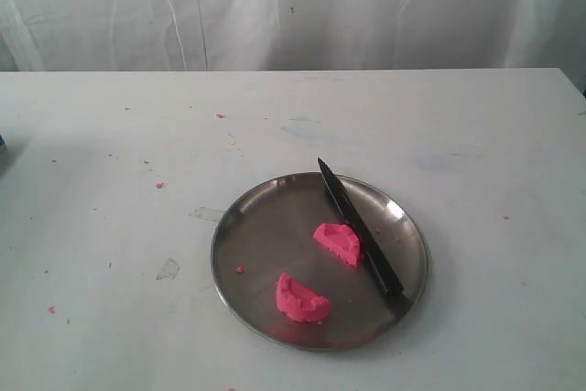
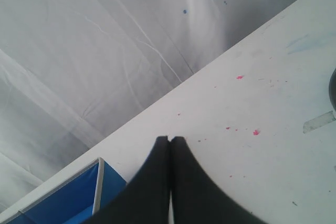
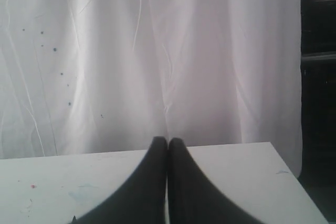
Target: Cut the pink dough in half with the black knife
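Note:
On the round steel plate (image 1: 240, 254) the pink dough lies as two half-round pieces, one near the middle (image 1: 338, 242) and one toward the front (image 1: 300, 300), apart from each other. The black knife (image 1: 359, 229) rests across the plate's right side, tip pointing to the far rim, handle at the near right rim. No gripper shows in the exterior view. My left gripper (image 2: 170, 140) is shut and empty, held over the table's left part. My right gripper (image 3: 168, 140) is also shut and empty, facing the curtain above the table.
Tiny pink crumbs (image 1: 160, 185) dot the white table (image 1: 476, 135). A blue box (image 2: 73, 195) stands on the table's left part near my left gripper. A white curtain (image 1: 293, 6) hangs behind the table. A scrap of clear tape (image 1: 168, 269) lies left of the plate.

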### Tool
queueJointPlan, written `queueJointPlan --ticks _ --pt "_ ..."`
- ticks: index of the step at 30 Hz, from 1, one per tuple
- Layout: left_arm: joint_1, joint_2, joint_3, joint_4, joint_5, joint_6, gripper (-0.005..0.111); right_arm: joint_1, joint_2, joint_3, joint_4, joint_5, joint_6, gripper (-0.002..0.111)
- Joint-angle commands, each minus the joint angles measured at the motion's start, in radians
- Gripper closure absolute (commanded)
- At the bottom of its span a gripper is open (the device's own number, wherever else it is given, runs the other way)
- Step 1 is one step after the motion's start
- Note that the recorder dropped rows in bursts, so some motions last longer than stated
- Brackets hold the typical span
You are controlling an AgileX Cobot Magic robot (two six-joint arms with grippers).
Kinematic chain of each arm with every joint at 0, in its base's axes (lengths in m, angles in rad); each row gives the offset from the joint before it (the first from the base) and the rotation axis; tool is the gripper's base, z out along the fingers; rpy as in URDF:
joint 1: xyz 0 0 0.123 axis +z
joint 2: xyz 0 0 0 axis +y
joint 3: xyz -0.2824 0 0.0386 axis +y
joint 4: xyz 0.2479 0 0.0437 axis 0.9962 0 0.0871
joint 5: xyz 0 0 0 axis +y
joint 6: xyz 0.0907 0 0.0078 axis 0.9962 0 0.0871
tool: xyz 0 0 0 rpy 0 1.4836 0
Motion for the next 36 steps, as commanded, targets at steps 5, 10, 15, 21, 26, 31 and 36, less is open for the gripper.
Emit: queueJointPlan --ticks 5,10,15,21,26,31,36 --pt "-0.005 -0.007 0.005 0.014 -0.007 -0.008 0.107 -0.007 -0.053 0.144 -0.002 -0.055 -0.104 0.108" --pt "-0.005 -0.007 0.005 0.014 -0.007 -0.008 0.107 -0.029 -0.099 0.282 0.247 -0.097 -0.387 0.108" --pt "-0.005 -0.007 0.005 0.014 -0.003 -0.008 0.107 -0.115 -0.099 0.408 0.416 -0.185 -0.461 0.108" --pt "-0.005 -0.007 0.005 0.014 -0.005 -0.008 0.107 -0.202 -0.099 0.408 0.344 -0.027 -0.368 0.108" --pt "-0.005 -0.007 0.005 0.014 -0.005 -0.008 0.107 -0.248 -0.099 0.408 0.259 -0.014 -0.299 0.108" --pt "-0.005 -0.007 0.005 0.014 -0.005 -0.008 0.107 -0.240 -0.099 0.408 0.306 -0.032 -0.601 0.108" --pt "-0.005 -0.007 0.005 0.014 -0.005 -0.008 0.107 -0.234 -0.099 0.408 0.355 -0.028 -0.596 0.108"
